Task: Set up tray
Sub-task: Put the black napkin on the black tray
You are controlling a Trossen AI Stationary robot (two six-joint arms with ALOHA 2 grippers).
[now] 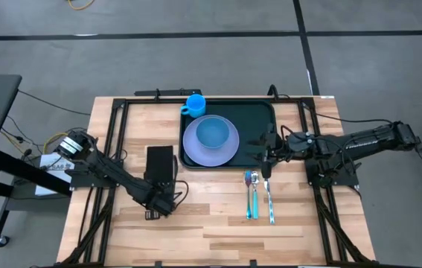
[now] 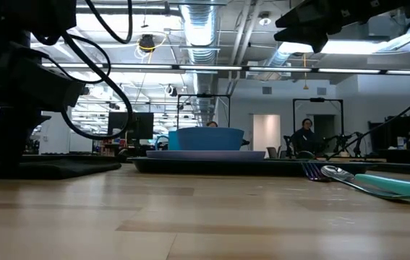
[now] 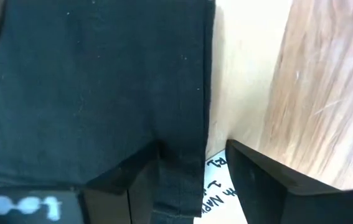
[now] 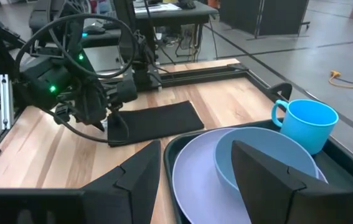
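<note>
One tray (image 1: 255, 123) sits at the bench's (image 1: 211, 231) far edge, around the middle and a little toward the right, dark green with a raised rim. On it rests a lavender plate (image 1: 196, 152) carrying a blue bowl (image 1: 213, 134), and a blue mug (image 1: 194, 104) stands in the tray's far left corner. Just off the tray's near right corner lie a fork (image 1: 249, 195) and a spoon (image 1: 269, 197), side by side on the wood. Left of the tray, a black cloth (image 1: 158, 160) lies flat. And the left gripper (image 1: 155, 212) is down at the cloth's near edge, fingers spread with the hem between them, not clamped. Right gripper (image 1: 267, 155) hangs above the tray's right rim, fingers apart, holding nothing.
</note>
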